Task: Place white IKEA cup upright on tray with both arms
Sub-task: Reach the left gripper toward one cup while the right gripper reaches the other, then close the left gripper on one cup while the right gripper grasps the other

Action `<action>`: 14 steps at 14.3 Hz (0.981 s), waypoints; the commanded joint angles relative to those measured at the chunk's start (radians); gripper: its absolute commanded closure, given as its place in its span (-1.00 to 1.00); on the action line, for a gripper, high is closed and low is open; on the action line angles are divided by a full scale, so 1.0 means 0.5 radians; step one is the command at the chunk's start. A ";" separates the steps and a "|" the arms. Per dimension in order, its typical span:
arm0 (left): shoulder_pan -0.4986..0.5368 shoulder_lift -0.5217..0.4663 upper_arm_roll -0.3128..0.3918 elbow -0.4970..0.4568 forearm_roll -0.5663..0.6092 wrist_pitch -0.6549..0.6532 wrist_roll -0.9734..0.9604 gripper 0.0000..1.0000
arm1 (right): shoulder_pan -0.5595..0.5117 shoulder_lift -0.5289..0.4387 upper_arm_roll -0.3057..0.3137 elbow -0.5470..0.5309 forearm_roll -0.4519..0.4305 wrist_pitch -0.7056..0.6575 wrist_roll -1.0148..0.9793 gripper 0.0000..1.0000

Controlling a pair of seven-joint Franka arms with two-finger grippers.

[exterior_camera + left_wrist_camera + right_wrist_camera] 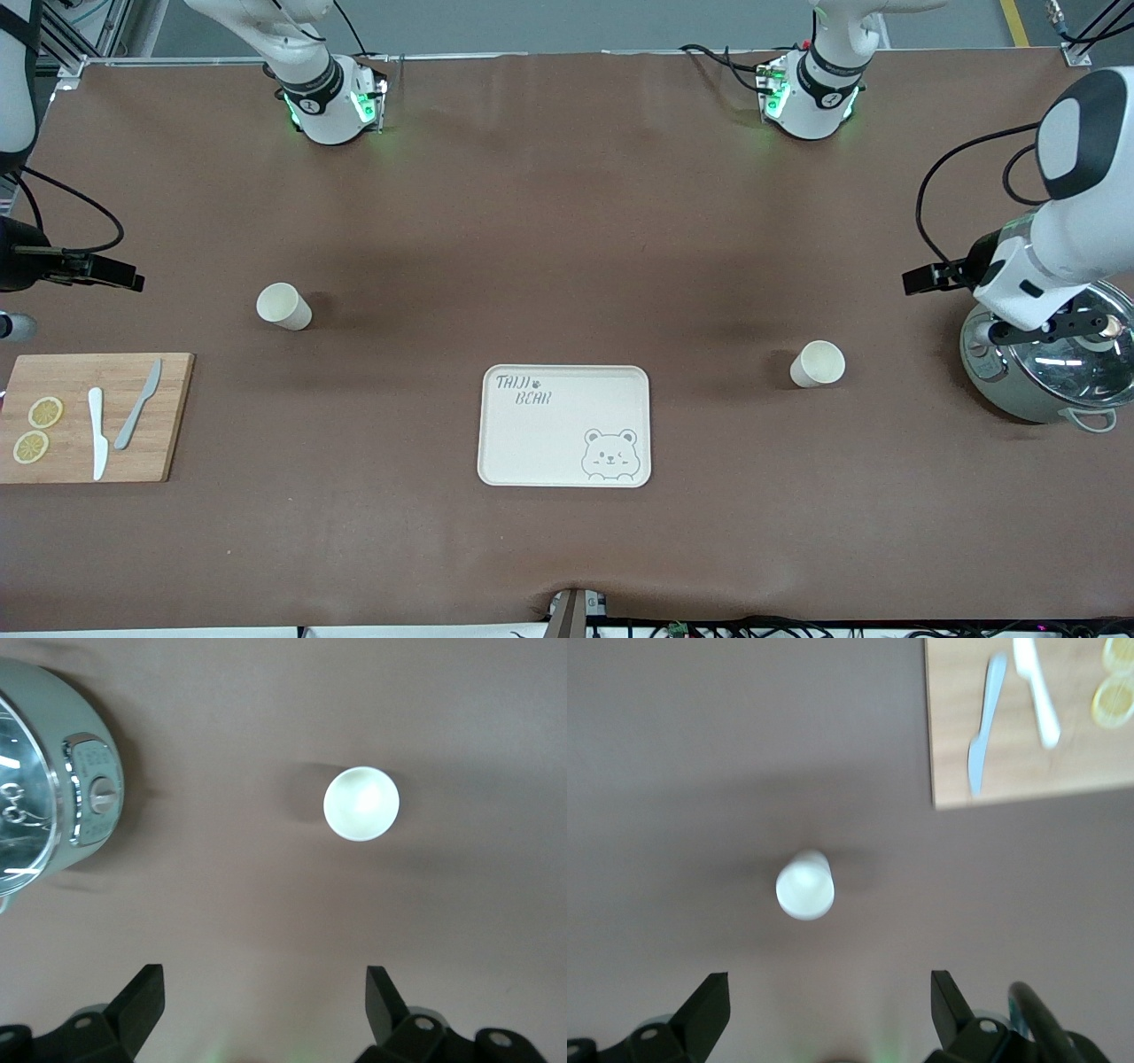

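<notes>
Two white cups stand mouth up on the brown table. One cup (283,307) is toward the right arm's end and shows in the right wrist view (804,886). The other cup (817,363) is toward the left arm's end and shows in the left wrist view (361,804). The cream tray (564,443) with the bear drawing lies bare between them, nearer the front camera. My left gripper (930,277) (266,992) hangs open and empty high over the table between its cup and a pot. My right gripper (106,270) (830,992) hangs open and empty high beside its cup.
A metal pot with a glass lid (1050,363) stands at the left arm's end, also in the left wrist view (53,784). A wooden cutting board (93,416) with two knives and lemon slices lies at the right arm's end, also in the right wrist view (1010,744).
</notes>
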 commanded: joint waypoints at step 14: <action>0.003 0.236 -0.018 -0.595 -0.049 1.087 -0.053 -0.98 | -0.330 0.301 0.015 -0.223 0.037 0.195 0.043 -1.00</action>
